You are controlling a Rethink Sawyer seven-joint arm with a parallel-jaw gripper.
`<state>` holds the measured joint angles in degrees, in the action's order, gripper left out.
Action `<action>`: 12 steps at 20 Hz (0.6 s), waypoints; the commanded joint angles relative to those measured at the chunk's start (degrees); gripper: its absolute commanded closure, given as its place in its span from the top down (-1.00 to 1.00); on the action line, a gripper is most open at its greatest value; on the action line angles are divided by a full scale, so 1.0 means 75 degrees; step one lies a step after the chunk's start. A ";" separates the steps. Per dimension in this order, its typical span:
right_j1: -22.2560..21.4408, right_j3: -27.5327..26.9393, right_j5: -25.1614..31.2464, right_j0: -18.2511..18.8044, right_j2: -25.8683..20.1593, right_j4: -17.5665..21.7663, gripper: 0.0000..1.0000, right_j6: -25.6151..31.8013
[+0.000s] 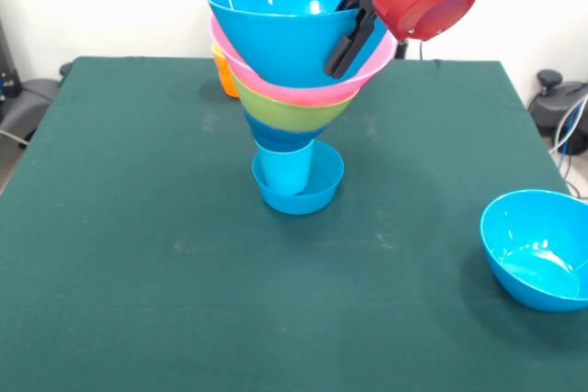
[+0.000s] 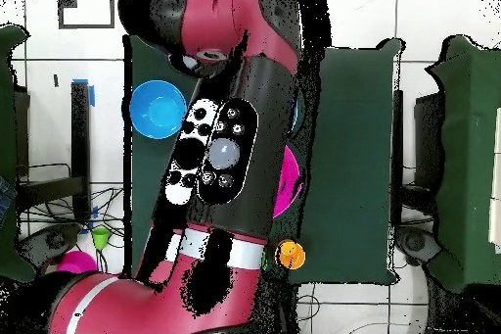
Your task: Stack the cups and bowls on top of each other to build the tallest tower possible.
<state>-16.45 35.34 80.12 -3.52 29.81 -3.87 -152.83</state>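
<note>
The tower stands mid-table: a small blue bowl (image 1: pixel 317 192) at the base, a light blue cup (image 1: pixel 283 170) in it, then a darker blue bowl, a green bowl (image 1: pixel 292 113), a pink bowl (image 1: pixel 308 89) and a big blue bowl (image 1: pixel 280 20) on top, slightly tilted. My gripper (image 1: pixel 347 36) comes in from the upper right and straddles the top bowl's right rim, one black finger (image 1: pixel 342 52) outside and the other inside, shut on it. An orange cup (image 1: pixel 223 72) stands behind the tower's left side. In the overhead view the arm hides the tower except a pink bowl edge (image 2: pixel 290 179); the orange cup (image 2: pixel 291 254) shows.
A loose large blue bowl (image 1: pixel 537 250) sits near the table's front right edge, also seen as the blue bowl (image 2: pixel 157 110) from above. The green table (image 1: pixel 138 254) spreads wide around the tower. Cables and chair bases lie beyond the table's sides.
</note>
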 commanded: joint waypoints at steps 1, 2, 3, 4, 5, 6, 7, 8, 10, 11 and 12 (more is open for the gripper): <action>0.0125 0.0056 0.1261 0.0050 -0.0327 0.0581 -1.00 0.1539; 0.0102 -0.0075 0.1463 0.0057 -0.0269 0.0600 -1.00 0.1633; 0.0082 -0.0194 0.1624 0.0071 -0.0223 0.0615 -1.00 0.1725; 0.0084 -0.0280 0.1711 0.0088 -0.0198 0.0623 -1.00 0.1782; 0.0071 -0.0294 0.1730 0.0088 -0.0183 0.0627 -1.00 0.1805; 0.0134 -0.0394 0.1732 0.0145 -0.0182 0.0621 -1.00 0.1838; 0.0129 -0.0372 0.1710 0.0143 -0.0183 0.0620 -1.00 0.1836; 0.0139 -0.0352 0.1677 0.0147 -0.0187 0.0618 -1.00 0.1820; 0.0076 -0.0157 0.1544 0.0112 -0.0208 0.0631 -1.00 0.1769; 0.0040 -0.0030 0.1439 0.0091 -0.0234 0.0633 -1.00 0.1732; 0.0031 0.0079 0.1319 0.0089 -0.0261 0.0633 -1.00 0.1684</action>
<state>-16.27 33.55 87.00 -3.53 31.09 -3.87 -152.83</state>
